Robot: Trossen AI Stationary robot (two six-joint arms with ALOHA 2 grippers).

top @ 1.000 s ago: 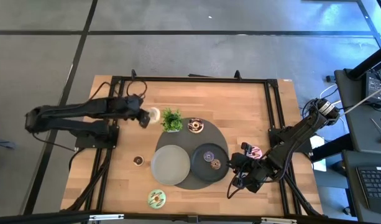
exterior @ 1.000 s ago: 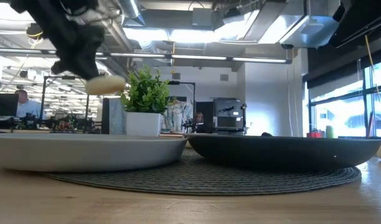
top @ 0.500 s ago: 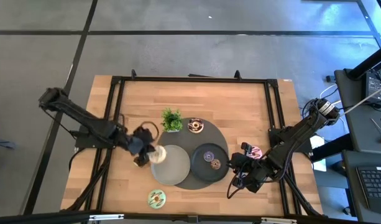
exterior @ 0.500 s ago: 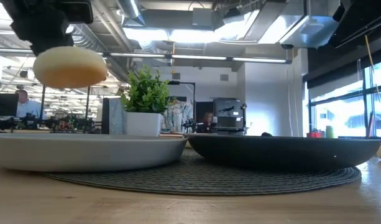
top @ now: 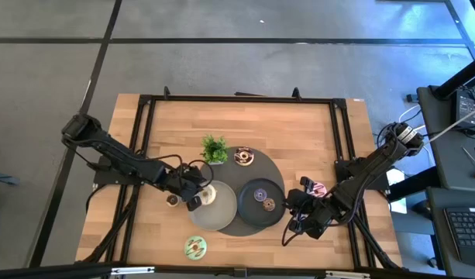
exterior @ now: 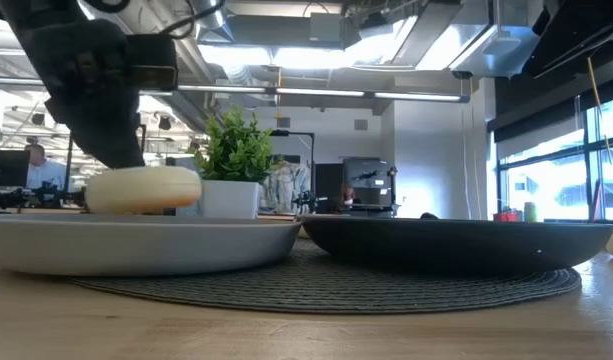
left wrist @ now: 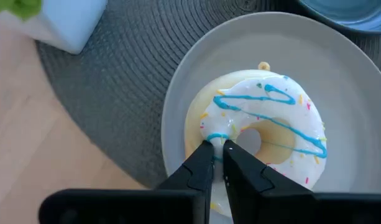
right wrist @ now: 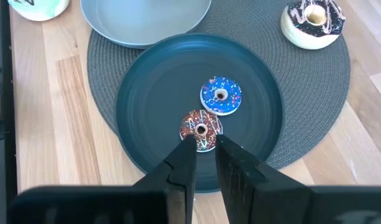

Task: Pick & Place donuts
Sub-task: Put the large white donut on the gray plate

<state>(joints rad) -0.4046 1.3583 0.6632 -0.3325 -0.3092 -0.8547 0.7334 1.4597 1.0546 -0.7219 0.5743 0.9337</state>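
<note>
Two arms: left gripper at work over the grey plate's edge nearest the left arm; right gripper waiting above the dark plate, toward the table's right side.
Left jaws: nearly closed, pinched on the icing on top of the white donut's ring, both fingertips between the hole and the outer edge.
Right jaws: close together, nothing between them.
Step in hand: placing, judged; white donut lowered onto the grey plate, held flat, in the low view right at rim height; contact with the plate surface not possible to tell.
Next move: calls for a final touch-down if any gap remained, then opening the fingers and lifting straight up so the ring would not drag.
Orientation: white donut icing-up with blue drizzle, hole axis vertical; round, so no real long axis.
Others: blue donut and brown sprinkled donut on the dark plate; chocolate-iced donut on the woven mat; green donut and tiny brown donut on bare table; pink donut near the right arm.
Plant: just beyond the grey plate.
</note>
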